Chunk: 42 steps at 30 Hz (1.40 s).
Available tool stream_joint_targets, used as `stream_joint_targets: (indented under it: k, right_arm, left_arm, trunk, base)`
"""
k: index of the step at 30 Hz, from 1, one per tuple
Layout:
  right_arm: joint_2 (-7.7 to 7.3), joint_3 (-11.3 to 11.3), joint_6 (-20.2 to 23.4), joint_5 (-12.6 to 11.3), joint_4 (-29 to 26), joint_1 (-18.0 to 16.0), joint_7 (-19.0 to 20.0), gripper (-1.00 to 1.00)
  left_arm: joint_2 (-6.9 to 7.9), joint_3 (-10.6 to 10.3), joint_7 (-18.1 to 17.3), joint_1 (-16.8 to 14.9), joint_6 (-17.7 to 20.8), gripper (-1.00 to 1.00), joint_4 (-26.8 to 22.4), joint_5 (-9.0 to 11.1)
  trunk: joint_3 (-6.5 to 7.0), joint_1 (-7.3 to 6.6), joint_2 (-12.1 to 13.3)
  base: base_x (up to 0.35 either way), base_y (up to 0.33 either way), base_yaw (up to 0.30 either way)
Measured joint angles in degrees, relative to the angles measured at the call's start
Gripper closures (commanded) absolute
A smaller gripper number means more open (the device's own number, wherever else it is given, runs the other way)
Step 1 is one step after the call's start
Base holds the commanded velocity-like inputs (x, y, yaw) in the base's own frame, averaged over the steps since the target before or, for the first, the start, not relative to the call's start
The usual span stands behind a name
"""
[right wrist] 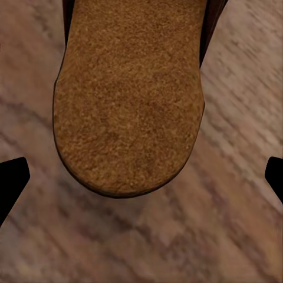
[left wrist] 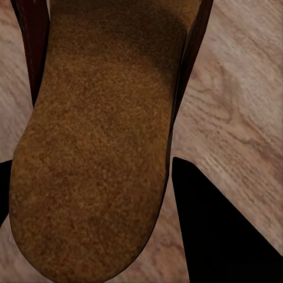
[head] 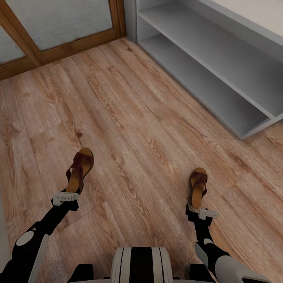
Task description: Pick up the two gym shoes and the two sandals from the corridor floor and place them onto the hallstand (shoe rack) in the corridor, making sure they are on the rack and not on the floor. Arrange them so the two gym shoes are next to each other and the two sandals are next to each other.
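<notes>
We see two dark brown sandals on the corridor floor [head: 129, 118], well apart from each other; the left sandal [head: 79, 169] lies ahead of the left tool [head: 66, 197], its toe pointing away from us and slightly rightward, its heel just at the tool's white tip; the right sandal [head: 198, 186] lies ahead of the right tool [head: 204, 213], its heel likewise just at that tool.

In the left wrist view the tan footbed of the left sandal [left wrist: 94, 147] sits close under the camera, with a dark finger [left wrist: 218, 230] beside its heel edge and a sliver of another at the opposite border; the fingers stand apart on either side of the heel, but we cannot tell whether they touch it.

In the right wrist view the heel of the right sandal [right wrist: 130, 100] lies on the planks, with the two dark fingertips [right wrist: 12, 183] wide apart and clear of it.

The hallstand [head: 220, 63], white-grey with two shallow tiers, stands at the far right, well apart from both sandals; a wood-framed door [head: 59, 27] shows at the far left.
</notes>
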Motion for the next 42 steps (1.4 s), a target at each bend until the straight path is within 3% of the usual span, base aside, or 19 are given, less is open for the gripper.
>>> stream_joint_targets:
  k: [42]
  right_arm:
    - [0.05, 0.0, 0.02, 0.0, -0.23, -0.47, -0.01, -1.0]
  left_arm:
    - [0.0, 0.0, 0.02, 0.02, -0.05, 1.0, -0.09, 0.0]
  trunk:
    - [0.0, 0.0, 0.0]
  base:
    - [0.0, 0.0, 0.0]
